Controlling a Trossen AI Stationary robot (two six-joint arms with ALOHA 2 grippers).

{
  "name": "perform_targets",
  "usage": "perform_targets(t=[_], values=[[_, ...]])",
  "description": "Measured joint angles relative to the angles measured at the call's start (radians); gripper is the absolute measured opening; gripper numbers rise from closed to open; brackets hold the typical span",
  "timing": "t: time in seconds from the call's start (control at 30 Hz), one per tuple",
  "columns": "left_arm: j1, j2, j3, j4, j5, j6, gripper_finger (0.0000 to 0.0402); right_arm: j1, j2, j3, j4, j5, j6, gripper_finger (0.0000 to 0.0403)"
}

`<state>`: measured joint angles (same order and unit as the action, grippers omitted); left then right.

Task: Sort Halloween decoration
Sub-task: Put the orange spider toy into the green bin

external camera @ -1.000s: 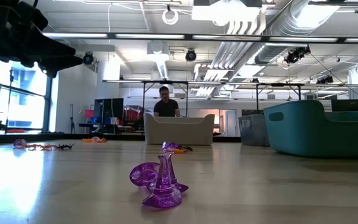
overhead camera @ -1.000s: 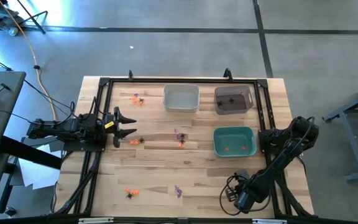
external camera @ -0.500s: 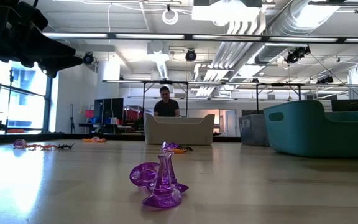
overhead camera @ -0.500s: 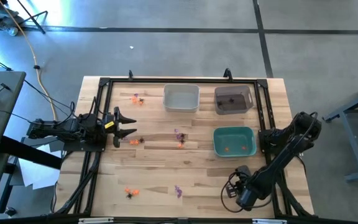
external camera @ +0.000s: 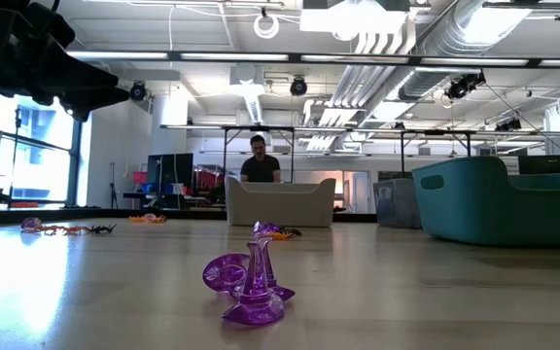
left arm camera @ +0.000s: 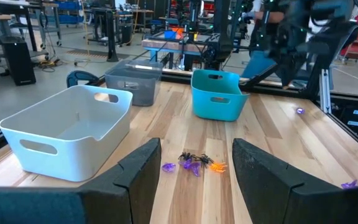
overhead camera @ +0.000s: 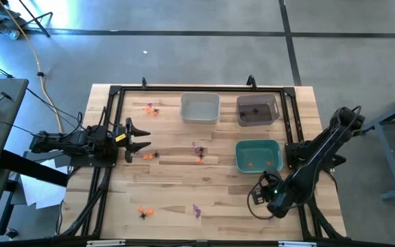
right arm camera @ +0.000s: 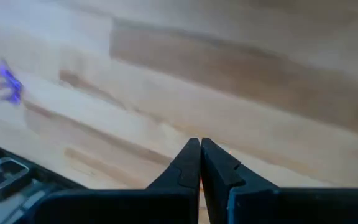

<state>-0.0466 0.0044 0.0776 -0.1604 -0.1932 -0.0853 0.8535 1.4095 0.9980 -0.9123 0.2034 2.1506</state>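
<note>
The Halloween decoration lies scattered on the wooden table: orange and black pieces at the far left (overhead camera: 150,108) and by the left arm (overhead camera: 149,156), a purple and orange group mid-table (overhead camera: 197,151), an orange and black pair (overhead camera: 143,212) and a purple one (overhead camera: 197,210) near the front edge. The purple one (external camera: 251,287) stands close in the low view. My right gripper (overhead camera: 256,195) (right arm camera: 199,146) hangs shut above the near right of the table, just in front of the teal bin (overhead camera: 258,145). My left gripper (overhead camera: 147,138) (left arm camera: 194,180) waits open at the left side. My right gripper points steeply down with its fingertips (right arm camera: 191,152) together, above bare wood. Whether a tiny piece sits between them, I cannot tell.
The teal bin holds orange pieces (overhead camera: 252,164). A dark bin (overhead camera: 258,118) with a black piece and a white bin (overhead camera: 199,116) stand at the far edge. A black frame (overhead camera: 114,123) runs around the table. A person (external camera: 259,160) sits in the room beyond.
My right gripper has risen from low over the near right corner and gone toward the far edge, closer to the teal bin. The arm's elbow has swung up and toward the right edge.
</note>
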Motion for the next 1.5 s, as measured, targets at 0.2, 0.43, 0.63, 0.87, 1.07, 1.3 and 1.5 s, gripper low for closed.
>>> perform_targets(t=[0.2, 0.43, 0.63, 0.87, 1.07, 1.3, 1.5], values=[[0.000, 0.000, 0.000, 0.000, 0.000, 0.000, 0.0186, -0.063, -0.013, 0.193, -0.299, 0.006, -0.105, 0.0000], [0.000, 0.000, 0.000, 0.000, 0.000, 0.000, 0.0186, -0.149, -0.014, 0.394, -0.553, 0.036, -0.221, 0.0000], [0.000, 0.000, 0.000, 0.000, 0.000, 0.000, 0.0186, -0.283, -0.014, 0.440, -0.642, 0.032, -0.388, 0.0000], [0.000, 0.000, 0.000, 0.000, 0.000, 0.000, 0.0186, -0.484, -0.013, 0.441, -0.650, 0.032, -0.673, 0.0000], [0.000, 0.000, 0.000, 0.000, 0.000, 0.000, 0.0186, -0.576, -0.013, 0.441, -0.593, 0.016, -0.827, 0.0000], [0.000, 0.000, 0.000, 0.000, 0.000, 0.000, 0.0186, -0.579, -0.013, 0.441, -0.590, 0.014, -0.875, 0.0001], [0.000, 0.000, 0.000, 0.000, 0.000, 0.000, 0.0186, -0.579, -0.013, 0.441, -0.590, 0.004, -0.877, 0.0037]])
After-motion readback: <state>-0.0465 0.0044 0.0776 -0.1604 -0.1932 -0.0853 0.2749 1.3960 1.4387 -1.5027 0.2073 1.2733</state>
